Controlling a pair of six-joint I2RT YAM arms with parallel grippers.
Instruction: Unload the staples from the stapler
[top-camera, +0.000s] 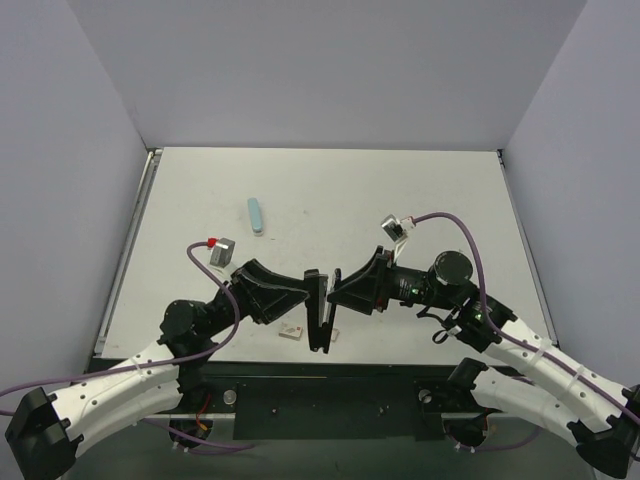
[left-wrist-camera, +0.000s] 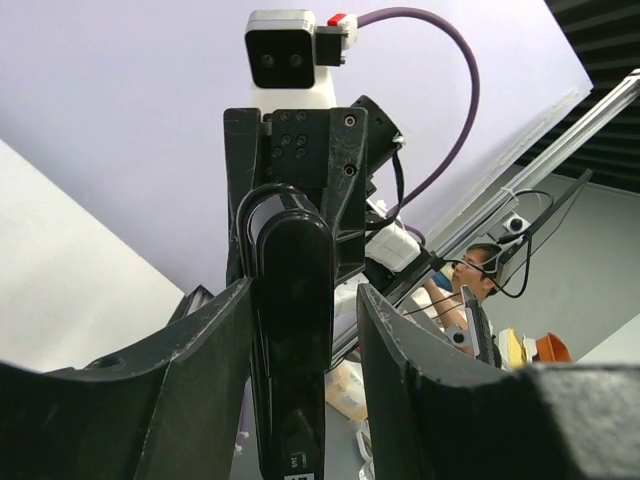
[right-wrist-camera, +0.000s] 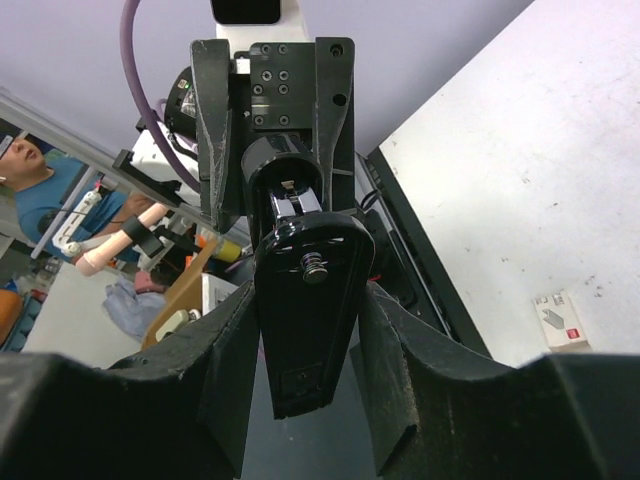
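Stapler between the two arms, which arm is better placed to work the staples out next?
Left, probably. The right tool is clamped on the stapler, steadying it, while the left tool stands open with a gap beside the stapler, so it is free to work.

Passage through the lower centre of the top view is blocked: the left gripper (top-camera: 312, 297) and the right gripper (top-camera: 338, 290) meet nose to nose around the stapler (top-camera: 322, 312). One small white bit (top-camera: 292, 333) and a second bit (top-camera: 333, 335) lie just beneath them. A pale blue bar (top-camera: 257, 215) lies well apart, upper left of centre. The far band and the far part of the right half of the table (top-camera: 430, 190) offer open passage.
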